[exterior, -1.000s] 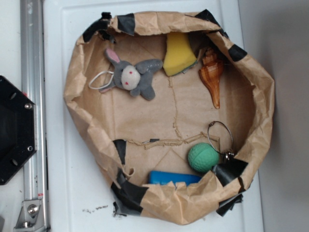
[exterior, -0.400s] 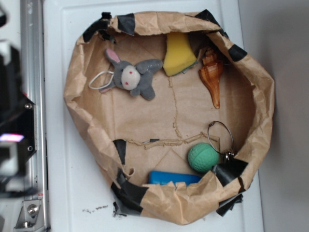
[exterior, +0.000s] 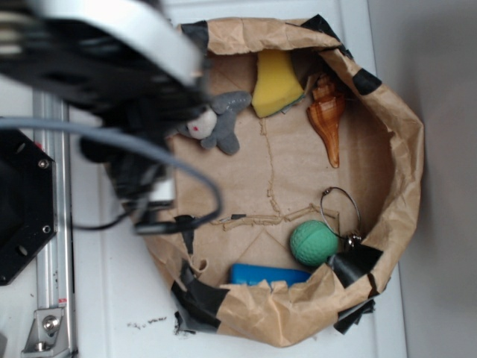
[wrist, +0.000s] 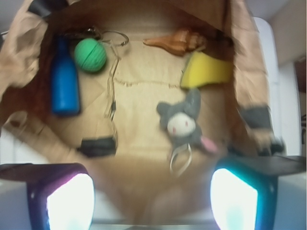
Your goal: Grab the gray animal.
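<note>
The gray animal (exterior: 218, 119) lies near the back left of the brown paper bag (exterior: 406, 149), a plush bunny with a white face. In the exterior view my blurred arm (exterior: 112, 67) hangs over the bag's left side and hides the bunny's ears and string loop. The wrist view shows the gray animal (wrist: 181, 120) ahead of and slightly right of the gripper (wrist: 152, 201), with its white loop (wrist: 181, 160) nearest me. The fingers (wrist: 69, 201) stand wide apart, open, with nothing between them. The gripper is well above the bunny and not touching it.
Inside the bag lie a yellow sponge (exterior: 274, 82), a seashell (exterior: 328, 119), a green ball (exterior: 313, 242) beside a metal ring (exterior: 341, 205), and a blue object (exterior: 264, 274). The bag's crumpled walls rise all around. A black base (exterior: 22, 201) sits left.
My arm has swung in from the left over the bag's left side and now covers the bunny's ears and loop. The objects in the bag have not moved.
</note>
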